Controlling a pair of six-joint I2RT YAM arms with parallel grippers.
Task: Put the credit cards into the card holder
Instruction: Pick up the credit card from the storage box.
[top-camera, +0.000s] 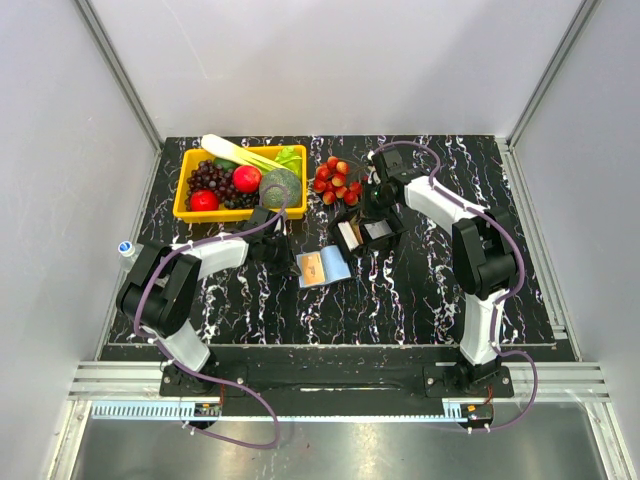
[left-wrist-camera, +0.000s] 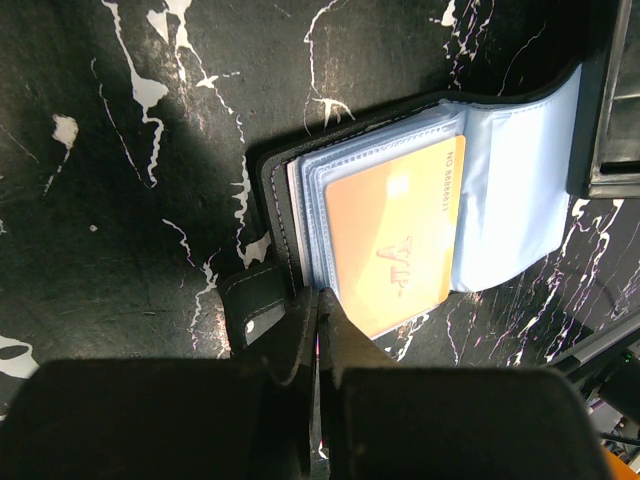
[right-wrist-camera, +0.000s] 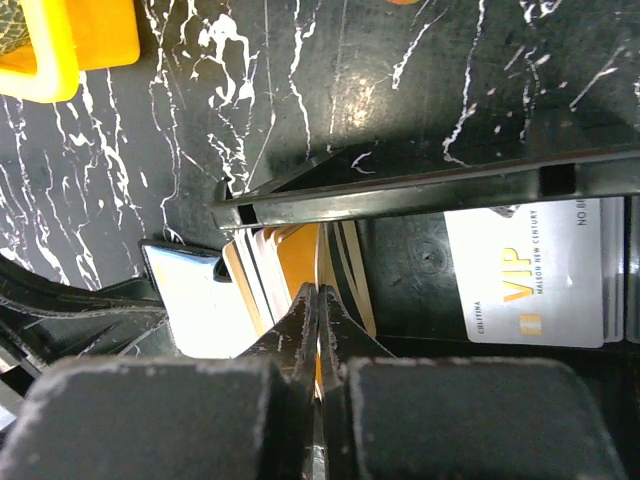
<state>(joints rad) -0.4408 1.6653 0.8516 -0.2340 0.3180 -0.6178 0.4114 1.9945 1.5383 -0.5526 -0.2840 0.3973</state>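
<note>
The card holder (top-camera: 323, 268) lies open on the black marbled table, black outside and light blue inside (left-wrist-camera: 510, 190). One orange credit card (left-wrist-camera: 395, 235) sits in its clear sleeve. My left gripper (left-wrist-camera: 320, 295) is shut, its tips pressed on the holder's near edge beside that card; in the top view it (top-camera: 288, 262) is at the holder's left side. More credit cards (right-wrist-camera: 300, 255) stand on edge in a black tray (right-wrist-camera: 400, 195). My right gripper (right-wrist-camera: 318, 288) is shut on an orange one from that stack, over the tray (top-camera: 388, 238).
A white VIP card (right-wrist-camera: 535, 270) lies flat on the tray floor. A yellow basket (top-camera: 180, 208) of fruit and vegetables stands at the back left, with a pile of small red fruits (top-camera: 338, 180) beside it. A pale panel (right-wrist-camera: 195, 300) lies left of the tray.
</note>
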